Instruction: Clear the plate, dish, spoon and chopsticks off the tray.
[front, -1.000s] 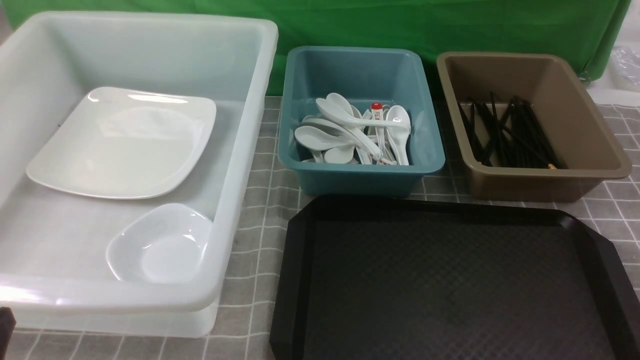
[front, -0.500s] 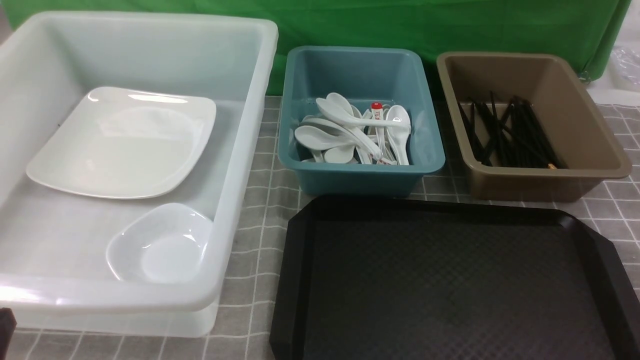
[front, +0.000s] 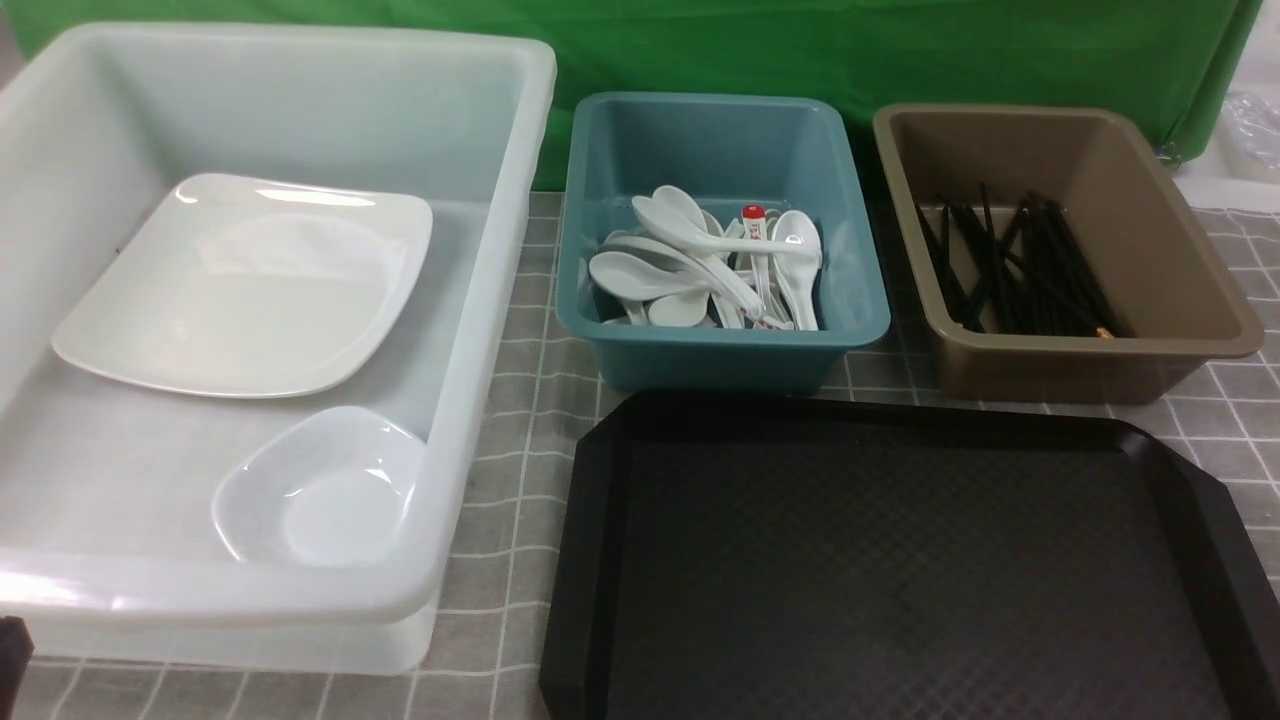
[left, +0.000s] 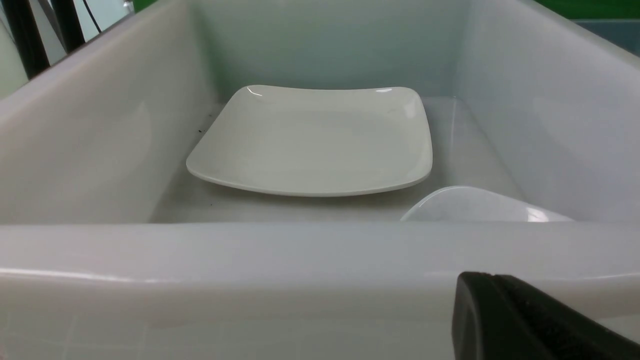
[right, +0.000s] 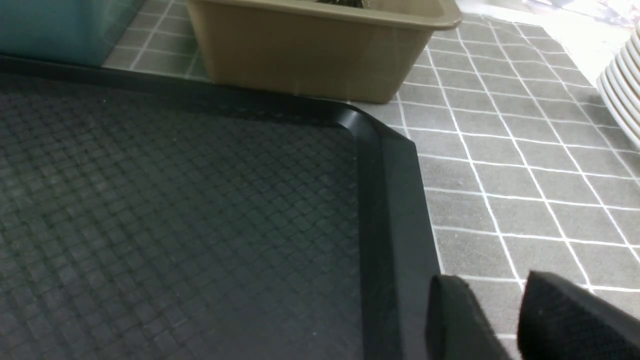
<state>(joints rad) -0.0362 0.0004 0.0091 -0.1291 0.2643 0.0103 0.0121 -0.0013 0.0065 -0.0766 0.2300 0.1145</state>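
The black tray (front: 900, 560) lies bare at the front right; it also shows in the right wrist view (right: 175, 210). The large white plate (front: 250, 285) and a small white dish (front: 320, 490) lie inside the white tub (front: 480, 330); the plate also shows in the left wrist view (left: 315, 140). White spoons (front: 700, 260) lie heaped in the blue tub. Black chopsticks (front: 1020, 265) lie in the brown tub. My left gripper (left: 487, 277) is shut and empty, just outside the tub's near wall. My right gripper (right: 492, 282) is slightly open and empty, over the cloth beside the tray's right rim.
The blue tub (front: 720, 350) and brown tub (front: 1060, 375) stand side by side behind the tray. A grey checked cloth (front: 510, 430) covers the table. A stack of white dishes (right: 622, 85) stands off to the right of the brown tub.
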